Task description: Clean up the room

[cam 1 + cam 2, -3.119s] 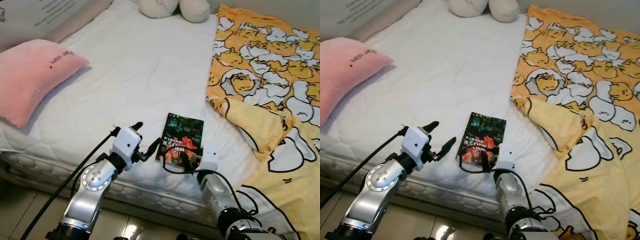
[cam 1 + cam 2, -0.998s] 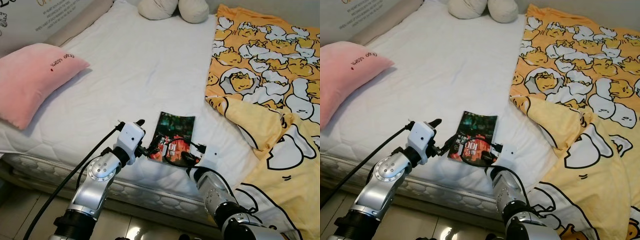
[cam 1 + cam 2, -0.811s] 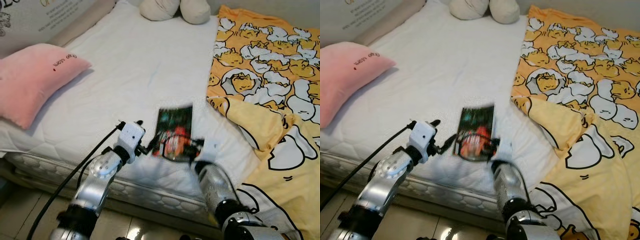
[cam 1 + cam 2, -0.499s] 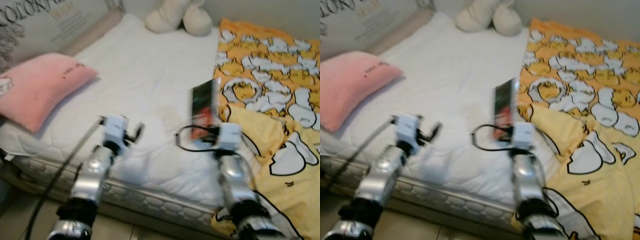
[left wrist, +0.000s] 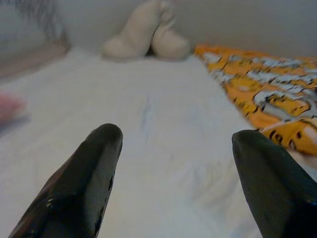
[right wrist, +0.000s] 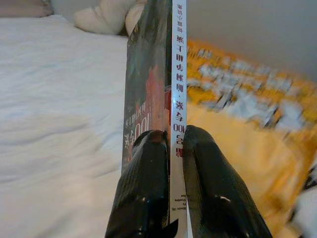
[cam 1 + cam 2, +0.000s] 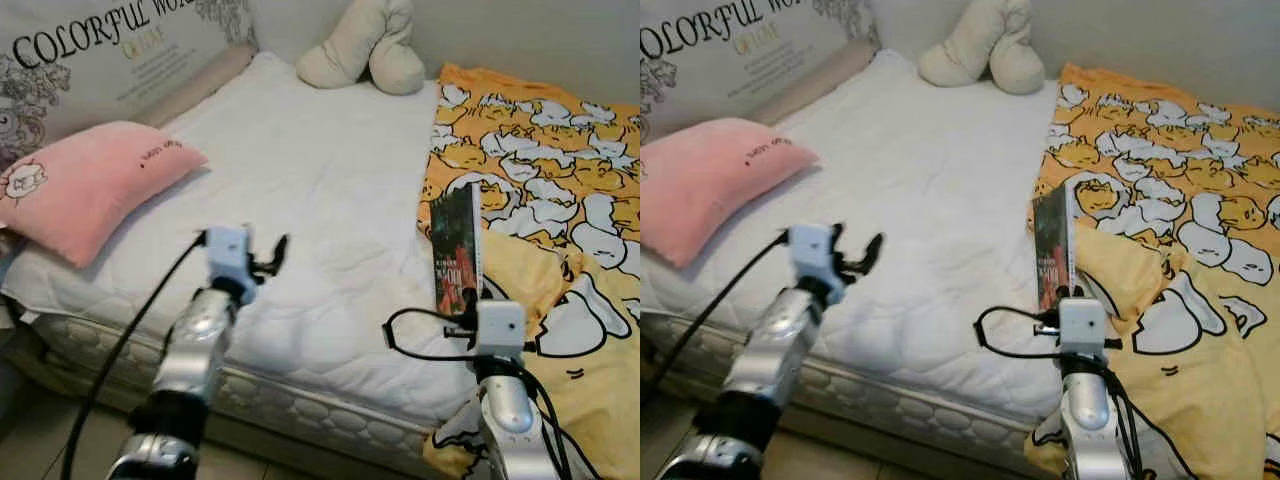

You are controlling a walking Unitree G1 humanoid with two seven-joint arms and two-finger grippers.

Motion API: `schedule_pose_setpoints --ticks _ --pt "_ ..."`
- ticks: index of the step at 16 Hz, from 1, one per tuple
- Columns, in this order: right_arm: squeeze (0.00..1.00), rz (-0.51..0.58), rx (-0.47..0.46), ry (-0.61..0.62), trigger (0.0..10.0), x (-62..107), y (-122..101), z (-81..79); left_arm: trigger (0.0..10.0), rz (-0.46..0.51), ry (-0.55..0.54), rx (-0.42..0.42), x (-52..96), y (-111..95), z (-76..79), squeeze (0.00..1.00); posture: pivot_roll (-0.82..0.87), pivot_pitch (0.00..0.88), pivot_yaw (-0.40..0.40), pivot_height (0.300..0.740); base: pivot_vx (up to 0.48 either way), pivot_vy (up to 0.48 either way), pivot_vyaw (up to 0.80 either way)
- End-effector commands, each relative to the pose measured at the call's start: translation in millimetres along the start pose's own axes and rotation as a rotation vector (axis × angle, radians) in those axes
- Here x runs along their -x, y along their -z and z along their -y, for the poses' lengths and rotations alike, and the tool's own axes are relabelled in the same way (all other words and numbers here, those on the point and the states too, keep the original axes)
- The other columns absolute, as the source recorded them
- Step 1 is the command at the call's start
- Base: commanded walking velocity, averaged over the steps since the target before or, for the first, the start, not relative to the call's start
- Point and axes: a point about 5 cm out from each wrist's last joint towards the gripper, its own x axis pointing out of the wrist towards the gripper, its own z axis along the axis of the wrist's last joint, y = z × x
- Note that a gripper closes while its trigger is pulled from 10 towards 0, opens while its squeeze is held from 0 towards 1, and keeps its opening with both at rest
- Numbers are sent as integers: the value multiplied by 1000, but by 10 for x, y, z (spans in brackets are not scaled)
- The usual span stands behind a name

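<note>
Book: (image 7: pixel 457 245) standing upright on edge above the right end effector (image 7: pixel 466 298), clear of the bed
Right end effector: fingers (image 6: pixel 148 183) pinched tight on the book's lower edge
Left end effector: (image 7: pixel 268 256) fingers spread wide, nothing in them, over the white mattress (image 7: pixel 330 170)
Blanket: (image 7: pixel 560 200) yellow, just beyond the book
Pillow: (image 7: pixel 85 185) pink, far out past the left end effector

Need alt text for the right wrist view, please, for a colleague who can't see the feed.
The right end effector grips a dark-covered book on edge between its two black fingers, spine facing the camera. Behind lie a white mattress, an orange patterned blanket and a cream plush toy.
</note>
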Motion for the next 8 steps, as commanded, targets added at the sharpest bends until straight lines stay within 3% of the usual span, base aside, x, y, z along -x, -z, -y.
schedule_pose_setpoints --ticks 1,3,8 --pt "0 11 -60 -12 0 -64 -66 -60 10000 16 -2 -26 -47 -42 13 0 121 0 -4 740 0 472 0" --pt "0 63 -53 -38 0 -120 -197 -119 10000 3 -37 -6 -56 -9 -9 0 105 0 4 740 0 469 0" --pt "0 47 -66 -77 0 -120 -176 -125 10000 12 -37 15 -100 1 75 0 111 0 -11 740 0 469 0"
